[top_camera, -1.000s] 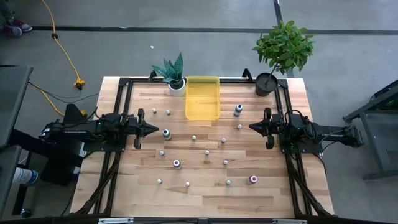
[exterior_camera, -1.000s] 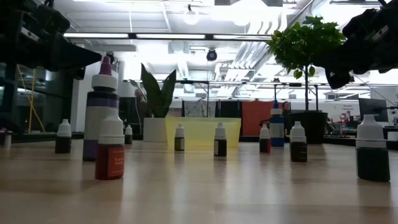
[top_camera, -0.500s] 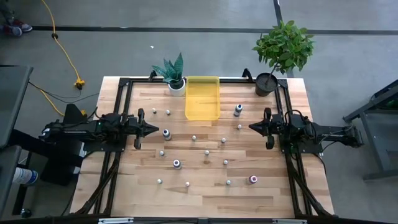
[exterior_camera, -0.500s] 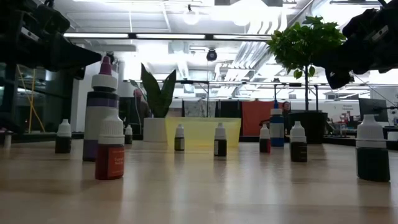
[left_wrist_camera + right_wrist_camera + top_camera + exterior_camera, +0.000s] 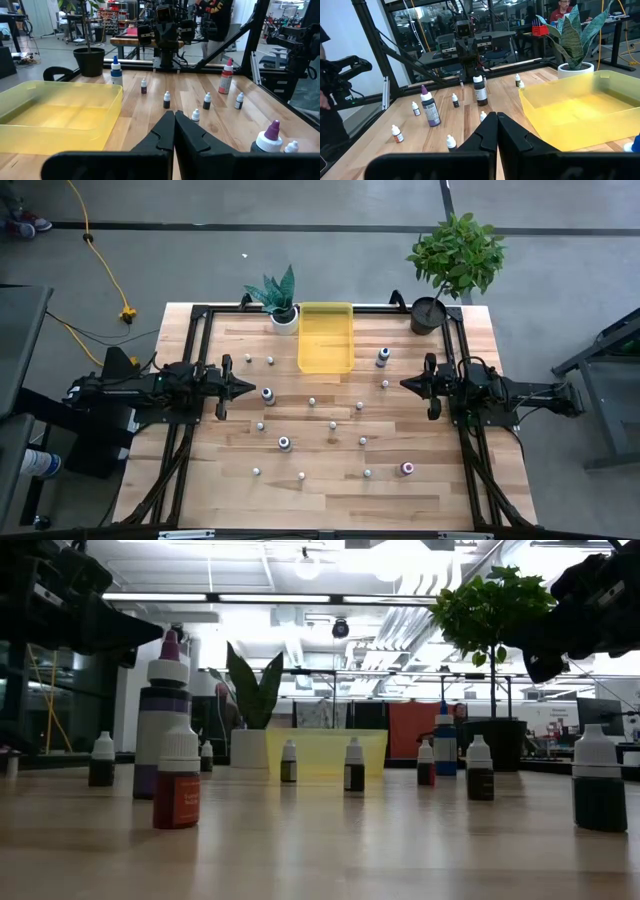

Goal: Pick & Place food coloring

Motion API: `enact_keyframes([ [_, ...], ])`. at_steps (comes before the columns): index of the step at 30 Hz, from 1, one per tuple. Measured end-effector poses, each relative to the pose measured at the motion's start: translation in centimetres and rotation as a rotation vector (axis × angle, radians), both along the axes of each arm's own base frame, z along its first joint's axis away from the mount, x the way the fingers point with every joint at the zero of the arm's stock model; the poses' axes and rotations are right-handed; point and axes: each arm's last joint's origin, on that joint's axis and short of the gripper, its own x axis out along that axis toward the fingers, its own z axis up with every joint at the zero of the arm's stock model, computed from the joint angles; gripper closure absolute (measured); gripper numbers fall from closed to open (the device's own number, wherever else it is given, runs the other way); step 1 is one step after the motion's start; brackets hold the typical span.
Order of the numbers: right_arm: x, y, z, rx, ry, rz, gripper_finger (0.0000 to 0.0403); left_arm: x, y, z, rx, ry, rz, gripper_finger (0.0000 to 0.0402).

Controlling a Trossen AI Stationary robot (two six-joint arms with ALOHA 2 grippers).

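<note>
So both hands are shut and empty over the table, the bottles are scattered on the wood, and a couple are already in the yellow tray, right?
Not quite. The tray holds no bottles; the high view and both wrist views show it empty. The rest stands: the left hand and right hand are shut and empty, and the bottles are scattered on the wood.

no visible change anywhere: arms, bottles [image 5: 268,394] and tray [image 5: 325,337] exactly as 1 second before
</note>
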Motion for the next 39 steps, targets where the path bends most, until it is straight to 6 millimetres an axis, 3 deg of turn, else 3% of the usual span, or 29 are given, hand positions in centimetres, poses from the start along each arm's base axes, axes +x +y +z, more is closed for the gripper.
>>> enact_keyframes([
  [28, 0.0, 0.0, 0.0, 0.000, 0.000, 0.000, 0.0402, -0.1, 0.1, 0.4, -0.179, -0.001, 0.031, 0.0401],
  [39, 0.0, 0.0, 0.0, 0.000, -0.001, 0.000, 0.0402, -1.2, 0.0, 4.6, -0.099, -0.050, 0.022, 0.0401],
])
